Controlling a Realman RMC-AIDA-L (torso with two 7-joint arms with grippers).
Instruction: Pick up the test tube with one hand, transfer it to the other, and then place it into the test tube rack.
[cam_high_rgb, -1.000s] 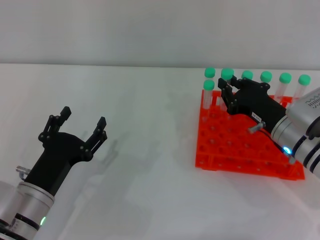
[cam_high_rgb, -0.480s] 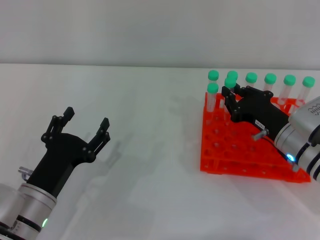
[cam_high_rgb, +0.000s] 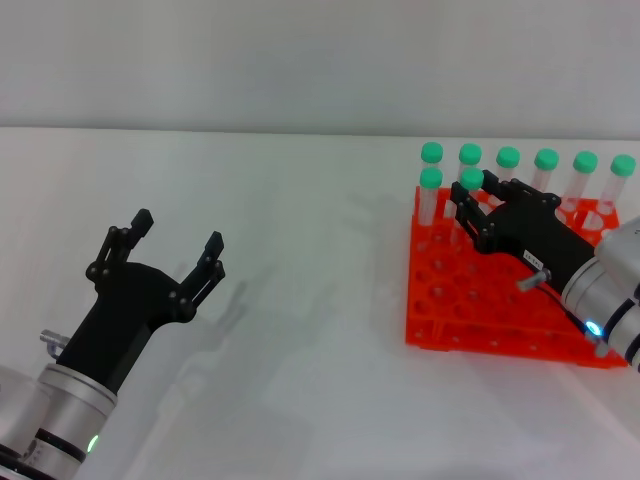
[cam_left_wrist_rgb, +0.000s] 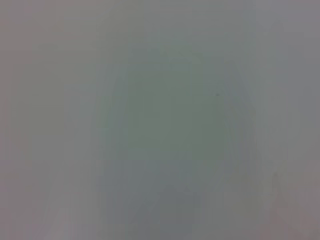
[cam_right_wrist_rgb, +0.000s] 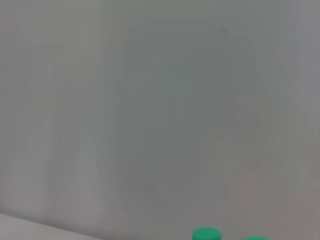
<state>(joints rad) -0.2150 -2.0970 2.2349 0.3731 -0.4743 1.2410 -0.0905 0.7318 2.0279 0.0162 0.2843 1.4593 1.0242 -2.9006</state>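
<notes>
Left gripper (cam_high_rgb: 170, 248) sits over the near-left part of the tabletop (cam_high_rgb: 300, 330), fingers spread wide, nothing between them. Well apart from everything that matters, so it looks done with its part. Its wrist view shows only blank surface.

Moving right: the test tube rack (cam_high_rgb: 470, 300) stands at the right side of the tabletop, rotated a bit against the table edges. A row of green-capped tubes stands upright along its far edge, and one more (cam_high_rgb: 431, 195) stands a row nearer at the rack's left end.

Right gripper (cam_high_rgb: 474, 205) reaches in over the rack from the right, fingertips aimed toward the rack's far-left corner. The test tube (cam_high_rgb: 472, 180) is at those fingertips, just beside the left-end tube and a row nearer than the far row. Long axis is near vertical, cap up. The body below the cap is mostly hidden by the fingers. The fingers are opening round it just under the cap, but the head view doesn't show whether the pads actually bear on it.

Key relation: tube axis lines up with the hole axis, straight down. Its cap sits level with its neighbour's, so I judge it at or near full depth in a hole. Can't see the tube bottom, so seating is unconfirmed. Right arm is the only one near enough to act.

Right wrist view only catches two green caps (cam_right_wrist_rgb: 206, 234) at the frame edge.
</notes>
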